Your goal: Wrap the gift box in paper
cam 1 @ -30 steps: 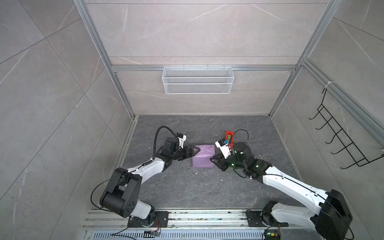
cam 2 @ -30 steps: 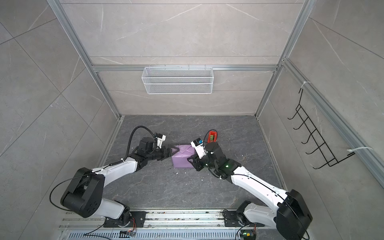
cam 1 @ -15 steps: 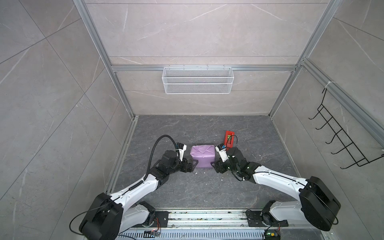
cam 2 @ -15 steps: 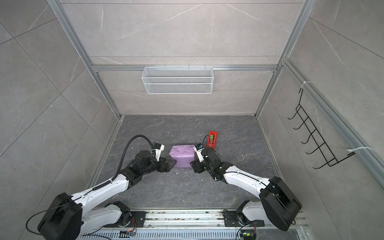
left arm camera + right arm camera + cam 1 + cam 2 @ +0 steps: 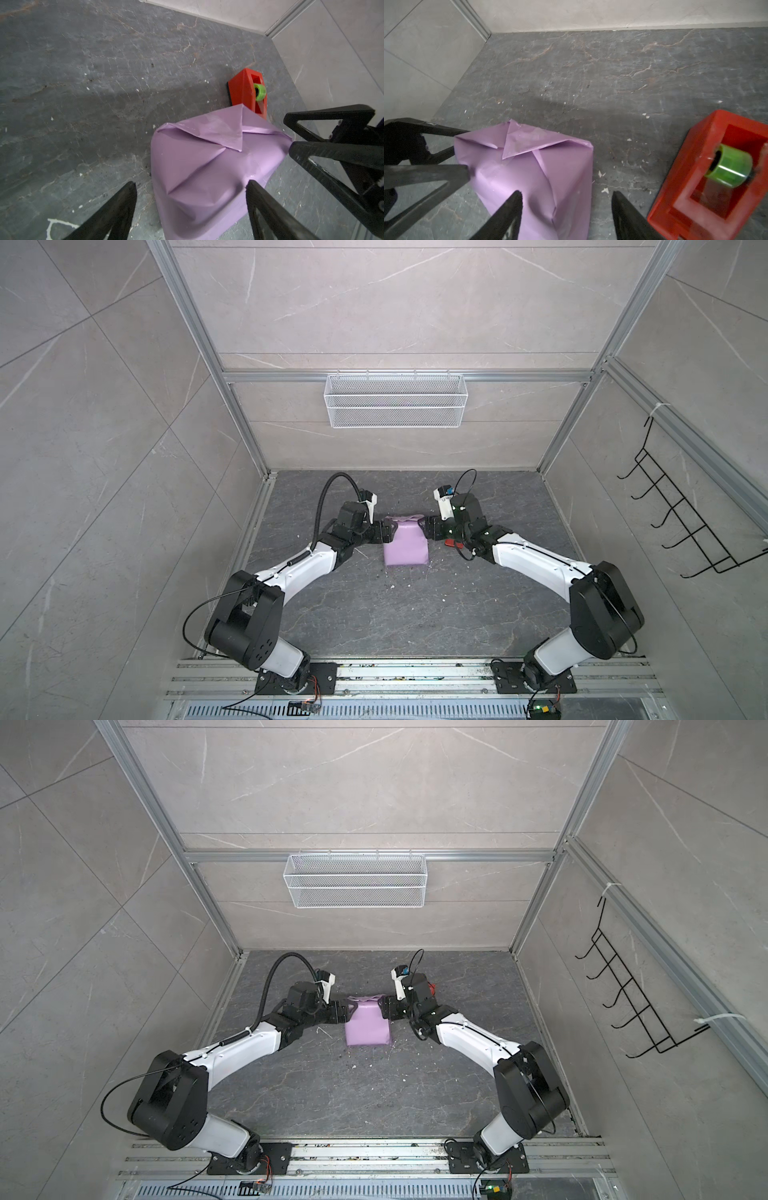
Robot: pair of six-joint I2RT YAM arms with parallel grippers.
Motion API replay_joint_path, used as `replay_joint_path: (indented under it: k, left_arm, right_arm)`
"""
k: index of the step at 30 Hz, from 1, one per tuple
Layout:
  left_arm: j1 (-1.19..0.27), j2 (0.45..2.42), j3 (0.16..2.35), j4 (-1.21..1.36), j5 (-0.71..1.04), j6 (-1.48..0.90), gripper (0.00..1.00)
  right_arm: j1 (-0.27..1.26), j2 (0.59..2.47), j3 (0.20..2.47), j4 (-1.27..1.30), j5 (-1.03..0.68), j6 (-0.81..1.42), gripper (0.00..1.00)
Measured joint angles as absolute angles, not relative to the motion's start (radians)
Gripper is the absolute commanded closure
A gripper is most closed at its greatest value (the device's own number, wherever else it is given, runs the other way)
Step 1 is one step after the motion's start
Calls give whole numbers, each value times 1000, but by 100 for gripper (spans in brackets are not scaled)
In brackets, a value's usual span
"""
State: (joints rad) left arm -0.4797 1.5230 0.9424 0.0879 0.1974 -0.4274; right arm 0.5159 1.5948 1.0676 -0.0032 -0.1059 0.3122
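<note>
On the dark, stone-patterned desk (image 5: 374, 614), the left fingers (image 5: 120, 207) stand spread and released at the left flank of a lilac parcel. One tip is over the wrapping and the other above bare desk, grasping nothing. The paper (image 5: 405, 549) covers the gift box completely, with triangular flaps folded at the far end. The parcel sits mid-desk between the two arms. At its right flank the right fingers (image 5: 510, 207) are likewise parted and empty. Just right of them stands a red tape dispenser (image 5: 695, 166) carrying a green roll (image 5: 733, 168).
</note>
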Motion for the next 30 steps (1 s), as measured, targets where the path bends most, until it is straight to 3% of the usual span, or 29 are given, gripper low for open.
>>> replay_joint_path:
  k: [10,16,18,22,30]
  left_arm:
    - [-357,1384,783,118,296,-556,9]
    - [-323,1119,683,89,125,-463,6]
    - [-309,1044,655,89,39,-421,1]
    - [-270,961,604,88,-135,-347,0]
    - [-202,1045,479,191,-363,-183,0]
  right_arm:
    - [496,1517,960,-12,-106,354,20]
    - [470,1244,825,-75,133,294,1]
    - [460,1179,804,-80,226,269,1]
    - [434,1108,743,-67,416,219,1]
    - [340,1198,579,77,607,156,0]
